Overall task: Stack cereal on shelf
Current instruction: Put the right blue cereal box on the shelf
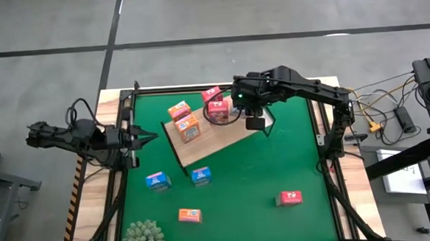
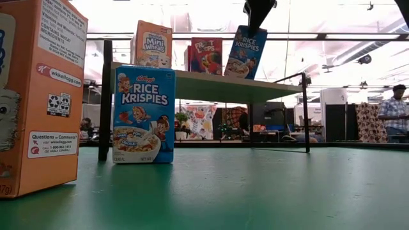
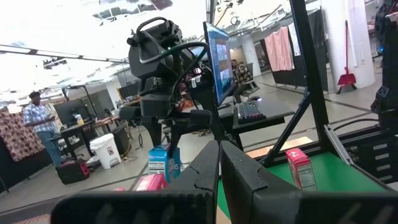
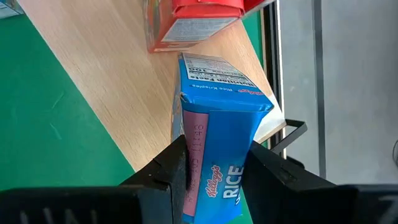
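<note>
Blue cereal box (image 4: 219, 134) sits pinched in my right gripper (image 4: 214, 165) over the shelf (image 4: 118, 81): light, crushable cardboard; grip its broad faces gently. Left gripper (image 1: 146, 137) waits, pressed together.

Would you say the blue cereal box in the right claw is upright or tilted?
Tilted. In the low view the blue cereal box leans sideways over the shelf, gripped by the right claw.
</note>
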### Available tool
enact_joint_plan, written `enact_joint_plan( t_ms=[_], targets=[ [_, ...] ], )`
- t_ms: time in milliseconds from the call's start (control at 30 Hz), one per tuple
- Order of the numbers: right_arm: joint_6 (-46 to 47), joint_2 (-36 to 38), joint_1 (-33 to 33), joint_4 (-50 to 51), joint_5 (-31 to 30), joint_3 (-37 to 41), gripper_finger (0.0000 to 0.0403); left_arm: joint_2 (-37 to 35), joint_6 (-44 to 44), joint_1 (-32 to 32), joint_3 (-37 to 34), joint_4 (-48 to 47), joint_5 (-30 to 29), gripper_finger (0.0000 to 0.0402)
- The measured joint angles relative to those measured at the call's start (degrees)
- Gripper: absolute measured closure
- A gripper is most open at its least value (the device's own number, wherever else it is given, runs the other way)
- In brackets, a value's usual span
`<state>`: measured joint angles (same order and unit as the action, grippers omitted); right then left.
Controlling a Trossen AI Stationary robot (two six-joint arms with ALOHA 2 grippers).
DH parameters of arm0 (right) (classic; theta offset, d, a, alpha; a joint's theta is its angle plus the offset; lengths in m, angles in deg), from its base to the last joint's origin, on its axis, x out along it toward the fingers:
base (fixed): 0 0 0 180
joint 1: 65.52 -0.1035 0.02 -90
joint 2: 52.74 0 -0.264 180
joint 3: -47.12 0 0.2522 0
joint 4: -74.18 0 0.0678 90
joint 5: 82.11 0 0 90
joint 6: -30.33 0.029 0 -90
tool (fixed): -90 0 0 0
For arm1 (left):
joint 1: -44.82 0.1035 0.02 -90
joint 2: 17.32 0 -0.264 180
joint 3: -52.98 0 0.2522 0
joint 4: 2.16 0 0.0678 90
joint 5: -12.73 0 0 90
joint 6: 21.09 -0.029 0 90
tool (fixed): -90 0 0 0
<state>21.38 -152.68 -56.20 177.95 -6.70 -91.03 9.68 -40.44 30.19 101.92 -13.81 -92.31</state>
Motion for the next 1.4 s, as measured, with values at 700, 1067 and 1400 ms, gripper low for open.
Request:
enact_joint_plan(
  t_ms=[700,1067,1400],
  targets=[
    [0.09,0.02,2.80,0.01,-0.55,1.73,0.0198,3.08,0.39,0.00,-0.04,1.78,0.02,0.0402],
    [0.27,0.53,2.67,-0.10,-0.22,-5.81,0.0190,3.04,0.37,0.00,0.02,1.74,0.02,0.0402],
    [4.00,7.17,-0.49,-2.05,3.58,2.39,0.0289,3.31,1.00,0.00,0.04,1.09,0.02,0.0402]
  ],
)
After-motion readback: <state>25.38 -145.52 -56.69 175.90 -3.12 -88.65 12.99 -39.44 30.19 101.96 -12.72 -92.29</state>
